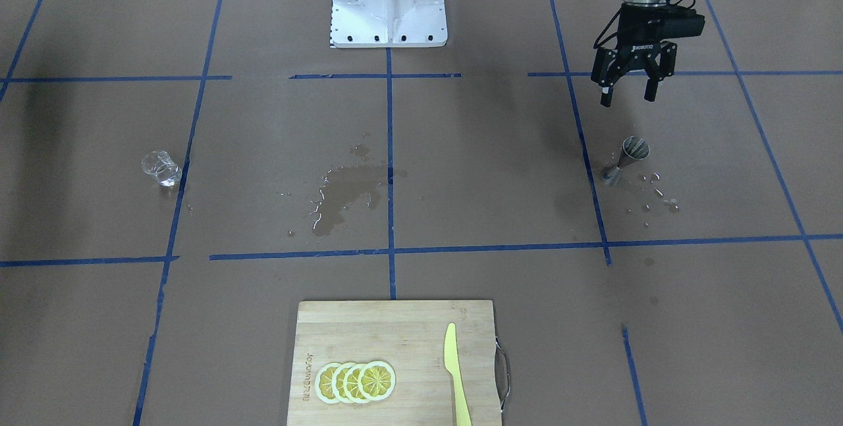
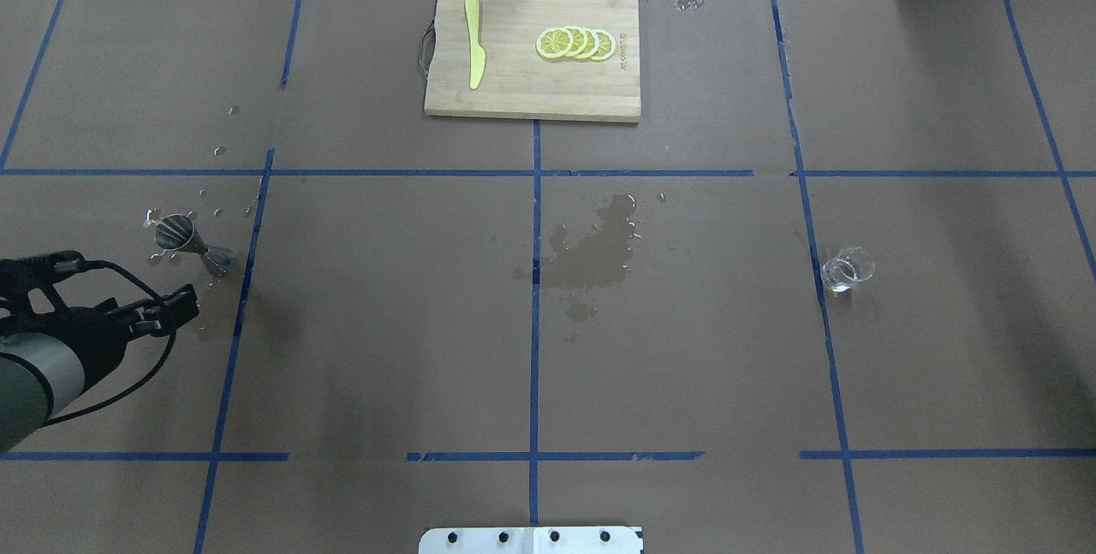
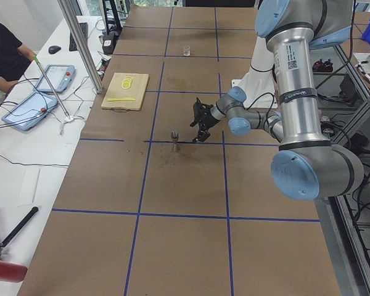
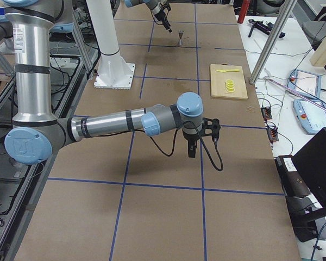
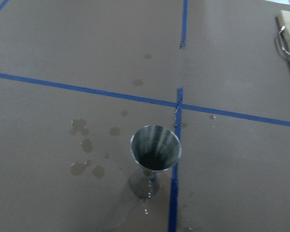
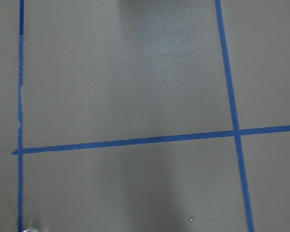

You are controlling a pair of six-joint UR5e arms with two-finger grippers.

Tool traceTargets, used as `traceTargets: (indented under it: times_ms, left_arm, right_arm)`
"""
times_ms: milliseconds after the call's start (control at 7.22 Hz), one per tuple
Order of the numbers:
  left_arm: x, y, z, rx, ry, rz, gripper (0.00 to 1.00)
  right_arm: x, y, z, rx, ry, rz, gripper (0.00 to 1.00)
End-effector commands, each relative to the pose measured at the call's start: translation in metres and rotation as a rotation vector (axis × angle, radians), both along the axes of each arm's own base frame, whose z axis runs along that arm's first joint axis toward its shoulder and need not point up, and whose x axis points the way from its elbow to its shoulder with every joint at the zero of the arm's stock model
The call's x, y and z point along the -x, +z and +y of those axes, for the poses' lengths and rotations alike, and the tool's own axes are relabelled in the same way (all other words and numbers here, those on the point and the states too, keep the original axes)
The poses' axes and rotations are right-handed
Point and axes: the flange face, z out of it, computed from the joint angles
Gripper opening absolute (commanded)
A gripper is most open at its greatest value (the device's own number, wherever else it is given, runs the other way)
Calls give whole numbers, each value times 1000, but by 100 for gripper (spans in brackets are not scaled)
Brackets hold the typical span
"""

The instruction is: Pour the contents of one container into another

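My left pincer [image 1: 627, 98]: jaws apart, empty, near jigger [image 1: 625, 161] (upright, droplets [image 1: 672, 204] beside). Step: likely approach. Next: lower, grip waist.

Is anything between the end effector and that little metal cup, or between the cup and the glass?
Nothing visible does. The open left end effector hangs near the jigger, nothing between them. From jigger to glass lies only a flat wet spill.
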Motion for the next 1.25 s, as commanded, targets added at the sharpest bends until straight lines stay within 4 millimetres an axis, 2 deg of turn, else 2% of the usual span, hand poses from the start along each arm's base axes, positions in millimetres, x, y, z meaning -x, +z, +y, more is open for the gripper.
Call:
traceTargets:
  times_ms: [0, 138, 277, 415, 554, 692, 830, 969, 1107]
  left_arm:
    - [-26, 33, -2, -72, -92, -73, 100]
    - [-53, 48, -15, -126, -152, -113, 100]
    - [-84, 48, -25, -141, -166, -107, 100]
    - [-101, 51, -32, -167, -194, -120, 99]
    - [-105, 55, -34, -174, -202, -131, 98]
    - [-104, 55, -36, -190, -219, -138, 94]
    - [-100, 56, -38, -201, -235, -146, 94]
    - [-97, 52, -40, -227, -260, -150, 93]
    - [-95, 54, -41, -236, -271, -157, 91]
  right_arm:
    - [44, -68, 34, 26, 33, -38, 100]
    - [64, -88, 52, 48, 42, -44, 100]
    - [75, -104, 68, 55, 43, -52, 100]
    - [86, -121, 85, 62, 53, -54, 100]
    - [102, -133, 107, 54, 62, -19, 100]
    - [126, -142, 121, 54, 79, 18, 100]
    - [140, -145, 127, 71, 74, 18, 100]
    - [146, -140, 134, 76, 61, 37, 100]
    - [155, -135, 149, 54, 58, 93, 100]
